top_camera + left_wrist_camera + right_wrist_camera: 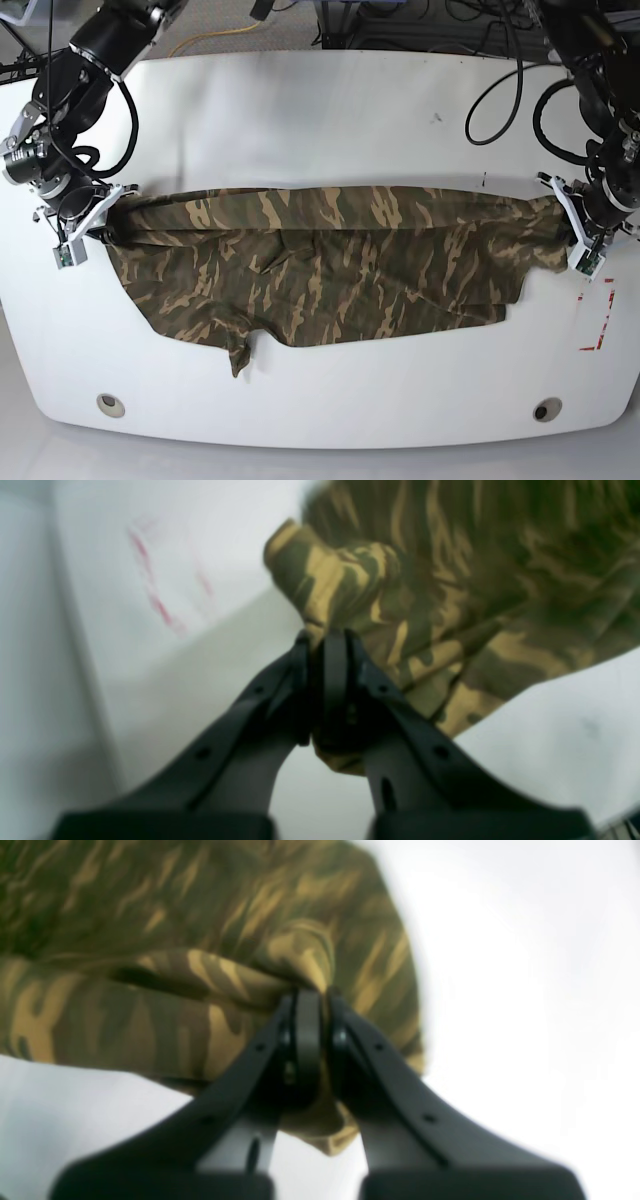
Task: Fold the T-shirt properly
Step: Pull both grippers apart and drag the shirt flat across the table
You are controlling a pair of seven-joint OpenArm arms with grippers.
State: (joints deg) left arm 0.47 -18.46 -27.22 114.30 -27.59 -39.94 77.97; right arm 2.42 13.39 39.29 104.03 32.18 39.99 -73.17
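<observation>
So both claws are clamped on cloth: the left gripper (327, 645) pinches one end of the T-shirt (330, 270), the right gripper (312, 1000) the other. The shirt's stretched sideways across the white table (320, 110), probably to pull it taut and smooth before folding.

The left gripper (327, 645) was seen pinched tight on a bunched fold of the T-shirt (450, 595), with its jaws closed together. The camouflage cloth was spread up and to the right of the gripper, over the white table (550, 740). Faint red marks (157, 595) were visible on the table at the left.
</observation>
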